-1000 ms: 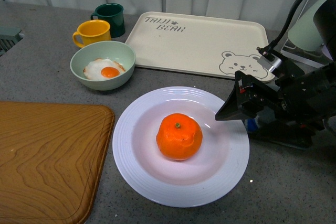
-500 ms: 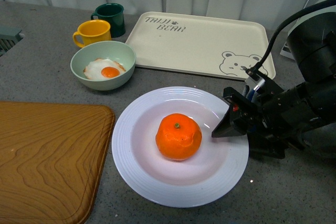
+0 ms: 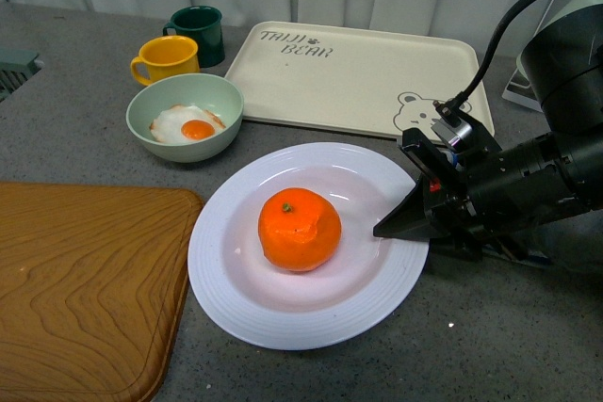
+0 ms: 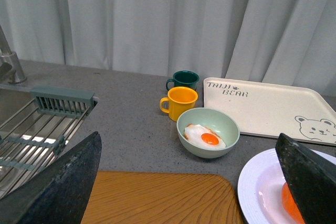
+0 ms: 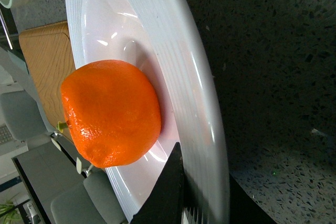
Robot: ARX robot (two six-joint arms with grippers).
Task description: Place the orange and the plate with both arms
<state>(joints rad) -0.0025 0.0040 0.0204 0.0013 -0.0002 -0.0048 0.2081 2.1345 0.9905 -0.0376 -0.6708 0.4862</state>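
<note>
The white plate (image 3: 231, 275) lies on the grey counter with the orange (image 3: 299, 229) resting in its well. My right gripper (image 3: 400, 230) is shut on the plate's right rim, one black finger over the rim and one under it. The right wrist view shows the rim (image 5: 199, 77) pinched between the fingers (image 5: 168, 192), with the orange (image 5: 110, 111) close beside them. My left gripper (image 4: 188, 145) is open and holds nothing; past its fingers are the plate's edge (image 4: 257, 192) and a sliver of the orange (image 4: 287, 203). The left arm does not show in the front view.
A wooden cutting board (image 3: 85, 280) lies left of the plate. Behind stand a pale green bowl (image 3: 186, 115) with a fried egg, a yellow mug (image 3: 165, 58), a dark green mug (image 3: 198, 33) and a cream bear tray (image 3: 358, 77). A sink rack (image 4: 31, 129) shows far left.
My right gripper moved in sideways at the plate's right rim and shut on it. The plate, with the orange in it, has shifted left and a little away.
</note>
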